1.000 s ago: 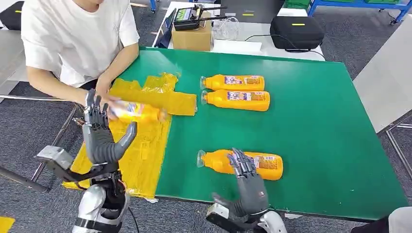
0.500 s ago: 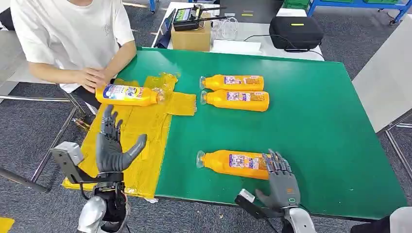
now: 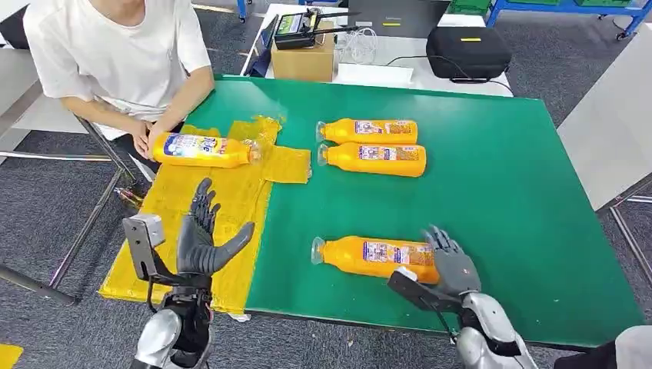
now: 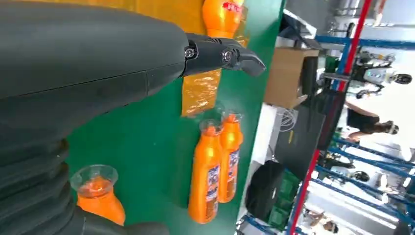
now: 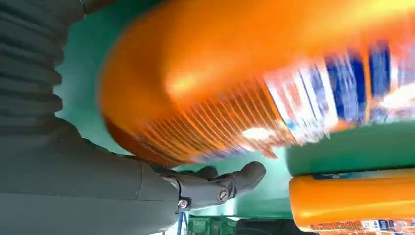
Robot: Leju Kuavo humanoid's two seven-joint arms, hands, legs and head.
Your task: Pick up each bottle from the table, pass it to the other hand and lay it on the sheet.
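1. Near bottle (image 3: 377, 258) lies on the green surface (image 3: 500, 192); the right hand (image 3: 452, 265) is open beside its base end, not gripping.
2. Left hand (image 3: 204, 238) hovers spread, holding nothing.
3. Smooth, likely slippery plastic: grasp mid-body.

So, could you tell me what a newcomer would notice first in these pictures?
Bright orange bottles on the green table: a pair side by side at the far middle, and the near bottle at the right hand. Another bottle lies on the yellow sheet, by a person.
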